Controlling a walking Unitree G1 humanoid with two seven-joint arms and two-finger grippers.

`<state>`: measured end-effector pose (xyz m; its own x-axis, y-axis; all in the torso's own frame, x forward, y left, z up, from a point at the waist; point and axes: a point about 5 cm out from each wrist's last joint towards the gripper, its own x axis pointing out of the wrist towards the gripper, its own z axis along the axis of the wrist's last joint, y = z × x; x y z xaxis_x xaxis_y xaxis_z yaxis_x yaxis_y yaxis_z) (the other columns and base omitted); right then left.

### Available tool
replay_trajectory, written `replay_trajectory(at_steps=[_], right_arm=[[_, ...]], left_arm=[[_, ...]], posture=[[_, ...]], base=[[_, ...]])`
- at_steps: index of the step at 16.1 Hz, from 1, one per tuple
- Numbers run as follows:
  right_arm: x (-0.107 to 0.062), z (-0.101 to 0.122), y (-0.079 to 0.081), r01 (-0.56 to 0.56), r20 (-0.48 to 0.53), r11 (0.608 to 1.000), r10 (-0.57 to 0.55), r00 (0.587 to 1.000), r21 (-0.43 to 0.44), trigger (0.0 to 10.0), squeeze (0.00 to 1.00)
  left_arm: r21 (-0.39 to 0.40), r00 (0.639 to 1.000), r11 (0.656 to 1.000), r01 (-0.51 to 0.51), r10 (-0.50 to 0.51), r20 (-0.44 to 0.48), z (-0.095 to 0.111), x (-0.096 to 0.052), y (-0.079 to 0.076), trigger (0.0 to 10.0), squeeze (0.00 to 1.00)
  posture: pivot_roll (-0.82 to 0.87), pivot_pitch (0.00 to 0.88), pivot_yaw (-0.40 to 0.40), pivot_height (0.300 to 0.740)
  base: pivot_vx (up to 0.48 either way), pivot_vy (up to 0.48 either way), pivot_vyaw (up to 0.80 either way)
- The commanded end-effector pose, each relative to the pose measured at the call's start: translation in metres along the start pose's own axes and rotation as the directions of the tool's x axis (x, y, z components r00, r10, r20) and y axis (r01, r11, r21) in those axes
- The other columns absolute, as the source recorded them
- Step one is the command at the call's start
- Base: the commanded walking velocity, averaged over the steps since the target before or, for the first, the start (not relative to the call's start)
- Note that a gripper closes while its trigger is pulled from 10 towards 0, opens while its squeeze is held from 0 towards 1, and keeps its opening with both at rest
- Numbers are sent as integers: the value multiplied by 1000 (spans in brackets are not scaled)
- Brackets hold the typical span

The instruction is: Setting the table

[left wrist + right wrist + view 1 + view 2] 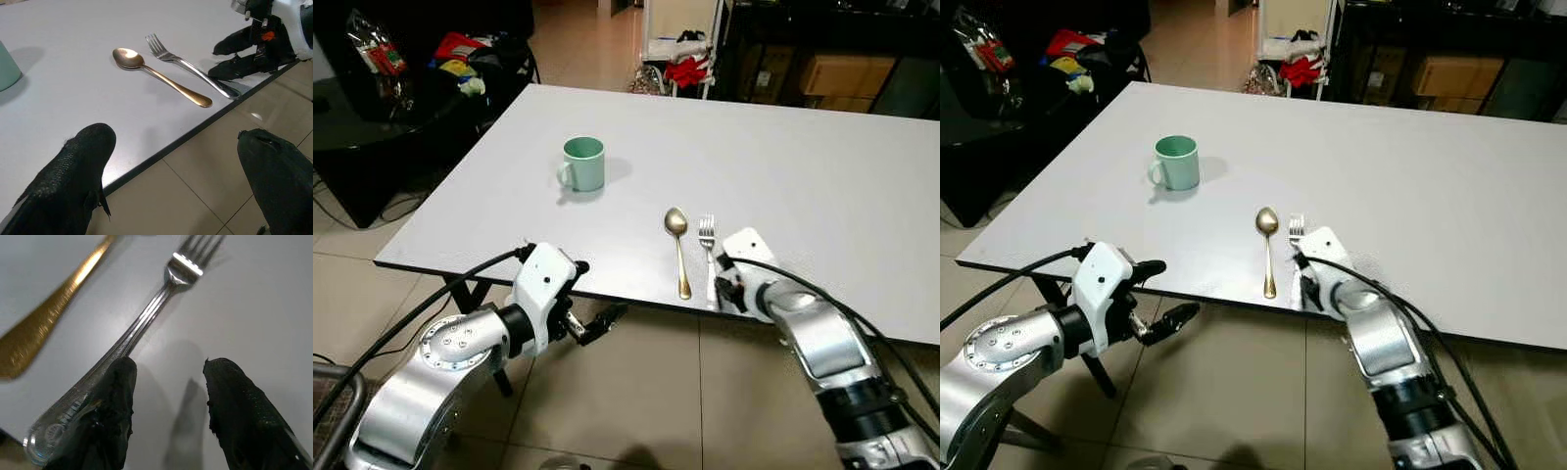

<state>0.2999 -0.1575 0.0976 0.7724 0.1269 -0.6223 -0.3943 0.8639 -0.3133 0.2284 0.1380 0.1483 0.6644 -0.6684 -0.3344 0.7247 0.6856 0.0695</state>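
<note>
A white table point(803, 176) fills the middle of the head views, with tiled floor below its near edge. A green mug point(582, 163) stands upper left of centre, handle toward the left. Lower down, near the table's front edge, a gold spoon point(679, 250) and a silver fork point(708, 245) lie side by side, bowl and tines pointing away, the fork just right of the spoon and not touching it.

The right gripper point(166, 406) sits at the table edge over the fork's handle end, fingers spread. In the right wrist view one finger point(105, 416) lies against the fork handle and the other point(244, 416) stands apart on the bare tabletop, so the fork is not pinched.

The left gripper point(597, 323) hangs at lower left of centre, just off the table's front edge above the floor, fingers spread and holding nothing.

Dark furniture with bright clutter fills the upper left corner.
</note>
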Motion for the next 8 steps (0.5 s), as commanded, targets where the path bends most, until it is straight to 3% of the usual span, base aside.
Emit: replay_trajectory(at_steps=[1,8], right_arm=[[2,2,-3,6,7,1000,-6,1000,25,10000,0],[-4,9,-17,33,36,999,-34,999,30,10000,0]], left_arm=[[12,1000,1000,-5,5,0,1,-1,3,10000,0],[5,1000,1000,1,-1,12,3,1,2,10000,0]], posture=[[133,0,21,740],[135,0,24,740]], base=[[0,0,0],[0,0,0]])
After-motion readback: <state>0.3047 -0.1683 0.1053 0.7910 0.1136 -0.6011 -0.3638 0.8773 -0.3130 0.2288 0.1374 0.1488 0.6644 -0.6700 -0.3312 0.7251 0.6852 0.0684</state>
